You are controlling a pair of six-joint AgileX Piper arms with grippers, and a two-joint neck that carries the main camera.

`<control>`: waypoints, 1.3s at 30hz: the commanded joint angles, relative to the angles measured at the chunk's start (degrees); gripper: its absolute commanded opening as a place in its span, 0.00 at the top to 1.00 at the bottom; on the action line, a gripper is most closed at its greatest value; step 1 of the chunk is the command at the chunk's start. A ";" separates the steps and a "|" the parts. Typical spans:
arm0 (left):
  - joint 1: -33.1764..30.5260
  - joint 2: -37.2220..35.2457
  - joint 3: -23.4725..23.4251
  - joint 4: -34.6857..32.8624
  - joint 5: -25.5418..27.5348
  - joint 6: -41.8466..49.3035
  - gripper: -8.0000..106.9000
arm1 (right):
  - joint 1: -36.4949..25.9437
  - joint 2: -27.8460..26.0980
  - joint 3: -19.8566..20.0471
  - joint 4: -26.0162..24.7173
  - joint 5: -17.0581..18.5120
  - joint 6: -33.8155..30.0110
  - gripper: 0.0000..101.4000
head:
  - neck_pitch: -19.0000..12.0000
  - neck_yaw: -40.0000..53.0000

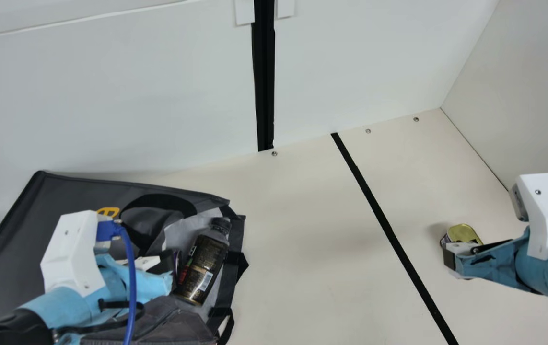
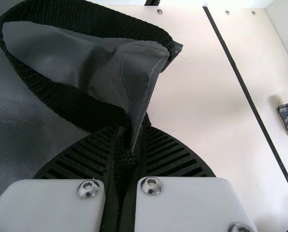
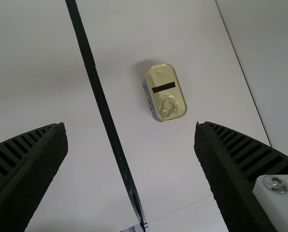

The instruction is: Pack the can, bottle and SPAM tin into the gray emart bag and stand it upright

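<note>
Main view: the bottle (image 1: 204, 268) lies in the bag (image 1: 72, 194), the tin (image 1: 465, 233) well apart from it. Left wrist view: the left end effector (image 2: 133, 140) clamps the bag's limp rim. Right wrist view: the right end effector (image 3: 130, 124) is spread; the tin, likely rigid, wants gripping by its long sides.

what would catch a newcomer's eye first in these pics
Probably the big dark gray fabric bag lying at the main view's left, with a black-and-gold plastic bottle in its mouth and the black left gripper clamped on its cloth. Next, the small gold-lidded metal tin at the right, by the open black right gripper, beyond the black stripe on the table.
</note>
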 commanded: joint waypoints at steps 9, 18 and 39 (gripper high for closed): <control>0.00 0.00 0.00 0.00 0.00 0.00 1.00 | -3.69 3.32 -0.51 1.65 0.04 -5.03 0.06 | -1.30 -0.14; 0.00 0.00 0.00 0.00 0.00 0.00 1.00 | -7.41 6.57 -1.27 3.51 0.04 -9.76 0.06 | -1.30 -0.14; 0.00 0.00 0.00 0.00 0.00 0.00 1.00 | -15.74 14.83 -2.01 5.84 -1.91 -22.85 0.06 | -1.30 -0.14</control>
